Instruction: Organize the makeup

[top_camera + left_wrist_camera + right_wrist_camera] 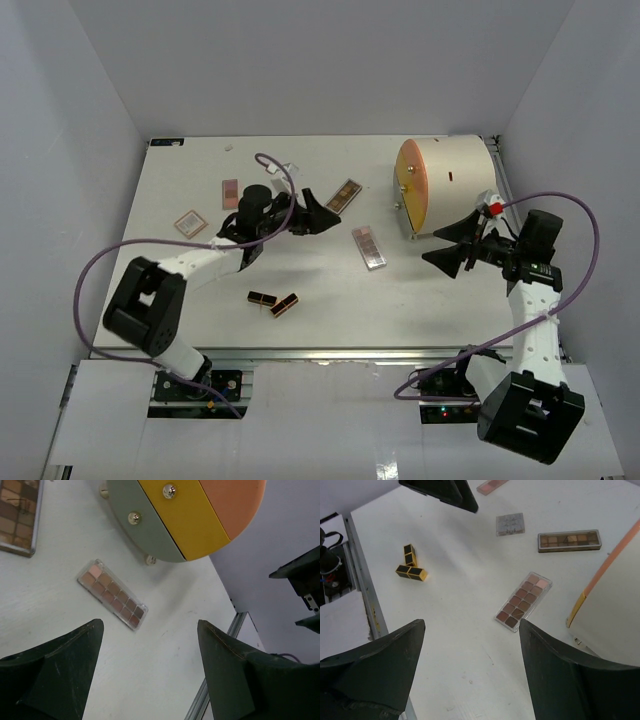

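Read from the overhead view with twelve o'clock at the far edge, the left gripper [322, 212] hangs over the white table [440, 310] just toward twelve o'clock of its centre. Its claw is released, the two fingers spread wide with nothing held between them in its own wrist view [150, 630]. The right gripper [440, 247] sits out at three o'clock near the table's right edge. It is likewise released and grasps nothing, as its wrist view [470, 630] shows. Between the two grippers, at about three o'clock of centre, lies a clear-cased palette [368, 247] of pink and brown shades, flat on the table and apart from both claws. A brown palette [343, 195] lies at roughly one o'clock, just beside the left gripper's far finger. A pink palette [229, 193] rests at ten o'clock, and a grey square palette [190, 222] lies nearer nine o'clock, well apart from the others. Two black-and-gold lipstick tubes [272, 301] lie on their sides at seven o'clock, their ends meeting at an angle. A cream cylinder [455, 180] with an orange and yellow front lies on its side at two o'clock, just beyond the right gripper.
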Tool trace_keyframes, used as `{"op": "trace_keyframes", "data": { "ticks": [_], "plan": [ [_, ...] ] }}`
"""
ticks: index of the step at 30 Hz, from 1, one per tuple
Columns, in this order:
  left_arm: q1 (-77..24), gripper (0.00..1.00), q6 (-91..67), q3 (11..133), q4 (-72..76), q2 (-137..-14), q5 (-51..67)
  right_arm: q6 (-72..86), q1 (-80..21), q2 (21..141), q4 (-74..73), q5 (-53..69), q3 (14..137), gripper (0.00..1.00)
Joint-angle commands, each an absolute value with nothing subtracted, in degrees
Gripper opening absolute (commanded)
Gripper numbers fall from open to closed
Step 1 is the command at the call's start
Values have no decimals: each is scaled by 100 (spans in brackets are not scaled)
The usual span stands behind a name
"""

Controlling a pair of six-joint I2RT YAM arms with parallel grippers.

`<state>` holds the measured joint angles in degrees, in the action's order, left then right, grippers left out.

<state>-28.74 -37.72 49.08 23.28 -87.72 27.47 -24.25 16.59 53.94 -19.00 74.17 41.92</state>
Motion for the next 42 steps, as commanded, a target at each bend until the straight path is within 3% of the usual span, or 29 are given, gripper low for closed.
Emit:
{"op": "trace_keyframes", "data": {
  "ticks": [1,9,17,26,32,42],
  "plan": [
    [-3279,86,-4386,6287,2848,-9794,2804,-2080,2048,5133,-1225,9126,4122,82],
    [-3625,84,-5173,8447,2753,-12072,2374,-2015,2057,4957,-1112,8906,3953,84],
    [-3823,79,-5696,9992,2703,-13190,2250,-1870,2057,4981,-962,8714,3909,84],
    [-3832,74,-5974,10405,2811,-13643,2353,-1767,2057,4968,-847,8652,3871,84],
    [-3840,63,-6221,10512,2914,-13823,2561,-1750,2057,5000,-826,8597,3860,84],
    [-3839,54,-6250,10422,2942,-13735,2710,-1730,2057,5019,-795,8538,3843,84]
  ]
}}
